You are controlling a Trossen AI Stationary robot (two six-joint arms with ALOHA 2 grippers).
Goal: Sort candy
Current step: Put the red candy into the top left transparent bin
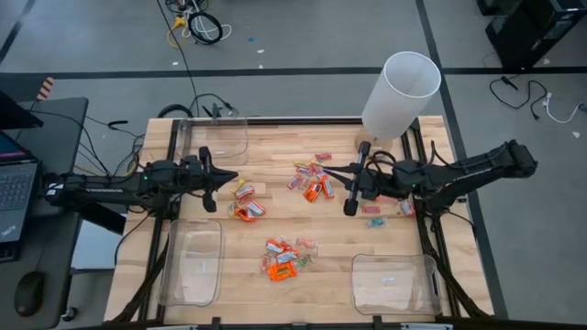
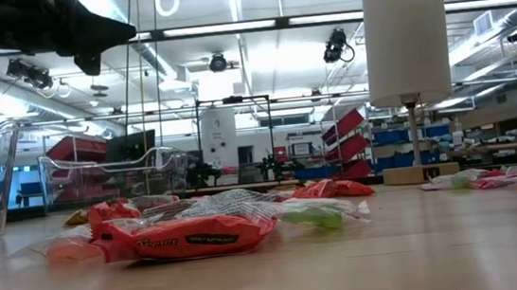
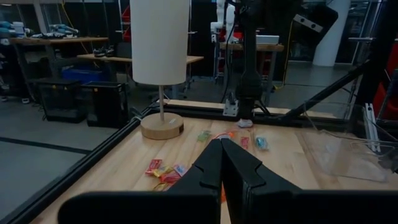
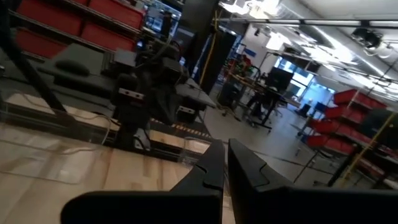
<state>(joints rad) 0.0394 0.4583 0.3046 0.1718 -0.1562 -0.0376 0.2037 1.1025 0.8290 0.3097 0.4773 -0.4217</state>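
Noted: candy (image 1: pixel 297 181) loose in clusters mid-table, none in the clear bins (image 1: pixel 194 264); left gripper (image 1: pixel 231 177) and right gripper (image 1: pixel 332 170) both clenched and empty above it; risk of shoving overlapping, slippery wrappers or toppling the nearby lamp (image 1: pixel 396 96).

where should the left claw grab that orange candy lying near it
A judgement: come straight down on the orange candy, pinching across the narrow width of its flat wrapper at mid-body. It lies flat on the table, beside other sweets, so a top approach avoids them. The left claw hangs shut close by, so it must open first.
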